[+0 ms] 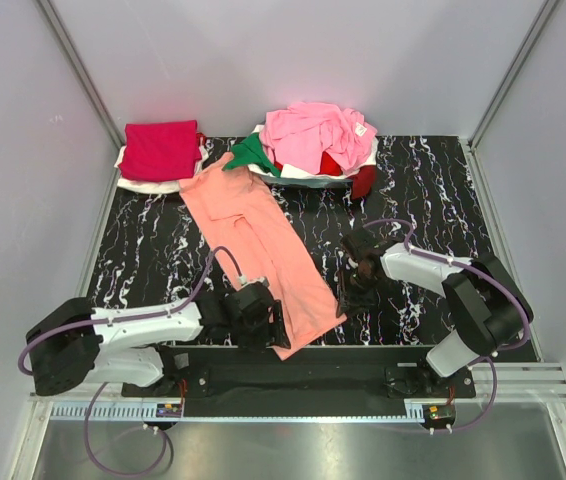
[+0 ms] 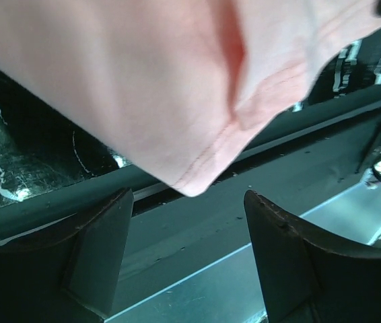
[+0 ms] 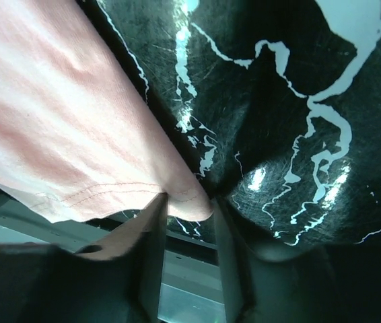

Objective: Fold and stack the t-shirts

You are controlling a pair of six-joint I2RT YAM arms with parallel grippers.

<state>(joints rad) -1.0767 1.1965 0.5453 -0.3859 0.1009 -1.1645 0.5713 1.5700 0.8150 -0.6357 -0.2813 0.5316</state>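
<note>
The salmon-orange t-shirt [image 1: 258,245] lies flat and diagonal on the mat, its hem toward the arms. My left gripper [image 1: 263,322] is at the hem's near corner; in the left wrist view that corner [image 2: 190,178] hangs just beyond the wide gap between the fingers [image 2: 103,249], so the left gripper [image 2: 187,202] is open and empty. My right gripper [image 1: 348,290] is at the hem's right corner. In the right wrist view that corner [image 3: 189,204] sits between the tips of the right gripper [image 3: 189,215], whose jaws stand narrow, with a gap still showing.
A folded crimson-magenta t-shirt [image 1: 160,150] rests on white cloth at the back left. At the back centre is a heap of pink [image 1: 313,130], green [image 1: 251,152] and red [image 1: 331,162] t-shirts. The black marble-patterned mat [image 1: 433,200] covers the table, ending at a metal rail [image 2: 258,195].
</note>
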